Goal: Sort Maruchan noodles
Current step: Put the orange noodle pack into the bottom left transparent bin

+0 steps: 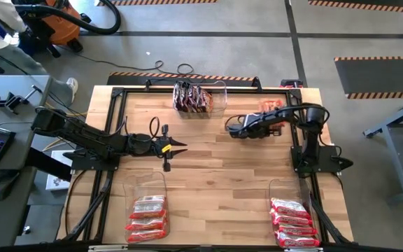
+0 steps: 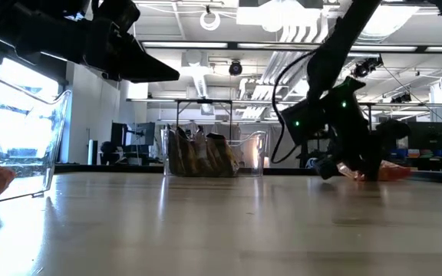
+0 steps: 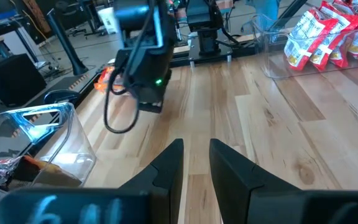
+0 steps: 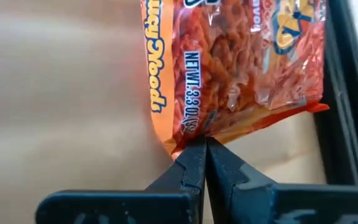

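High view: a wooden desk (image 1: 215, 168) is seen with clear bins near its edges. Dark packets (image 1: 192, 98) are held in the bin (image 1: 219, 101) at the far middle edge, pinkish red-and-white packets (image 1: 147, 217) lie in the near left bin (image 1: 145, 185), and red packets (image 1: 294, 222) fill the near right bin (image 1: 285, 189). One orange packet (image 1: 271, 106) lies flat on the desk at the far right corner, just beside the frame rail.

The right hand (image 4: 205, 146) is lowered to the desk at that packet, and its fingers are clenched together on the packet's crinkled edge, as is shown in the right wrist view. In the low view the same hand (image 2: 342, 170) is seen down at desk level with the orange packet (image 2: 394, 172) beside it.

The left hand (image 1: 177, 145) is held over the middle left of the desk, well apart from every packet. Its fingers (image 3: 166, 171) are parted by a narrow gap, and nothing is seen between them.
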Action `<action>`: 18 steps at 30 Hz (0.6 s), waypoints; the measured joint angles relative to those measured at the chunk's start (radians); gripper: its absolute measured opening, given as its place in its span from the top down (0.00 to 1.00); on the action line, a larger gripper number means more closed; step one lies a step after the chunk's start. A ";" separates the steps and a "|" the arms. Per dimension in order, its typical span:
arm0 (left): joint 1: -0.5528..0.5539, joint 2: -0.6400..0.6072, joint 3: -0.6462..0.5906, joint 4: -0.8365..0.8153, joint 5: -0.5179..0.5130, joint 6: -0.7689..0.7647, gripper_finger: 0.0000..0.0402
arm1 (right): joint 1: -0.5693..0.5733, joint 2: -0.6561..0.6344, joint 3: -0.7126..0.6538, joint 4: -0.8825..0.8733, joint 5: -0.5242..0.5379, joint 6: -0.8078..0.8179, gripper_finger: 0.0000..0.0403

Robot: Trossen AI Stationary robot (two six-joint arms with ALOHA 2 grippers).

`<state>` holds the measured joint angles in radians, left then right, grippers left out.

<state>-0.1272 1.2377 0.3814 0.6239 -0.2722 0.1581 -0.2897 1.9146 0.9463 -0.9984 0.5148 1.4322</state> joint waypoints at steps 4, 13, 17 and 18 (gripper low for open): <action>0.000 0.000 0.000 -0.002 0.000 0.000 0.83 | 0.077 -0.070 0.000 0.029 -0.081 -0.025 1.00; 0.000 0.000 0.000 -0.006 0.000 -0.005 0.83 | 0.341 -0.268 -0.001 0.036 -0.186 -0.053 1.00; 0.000 0.000 0.000 -0.007 0.000 -0.009 0.83 | 0.470 -0.337 -0.001 0.008 -0.151 -0.045 1.00; 0.000 0.000 0.000 -0.007 0.000 -0.009 0.83 | 0.494 -0.353 -0.001 -0.008 -0.107 -0.031 1.00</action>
<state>-0.1272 1.2377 0.3813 0.6170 -0.2718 0.1490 0.2041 1.5613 0.9455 -1.0068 0.4082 1.4010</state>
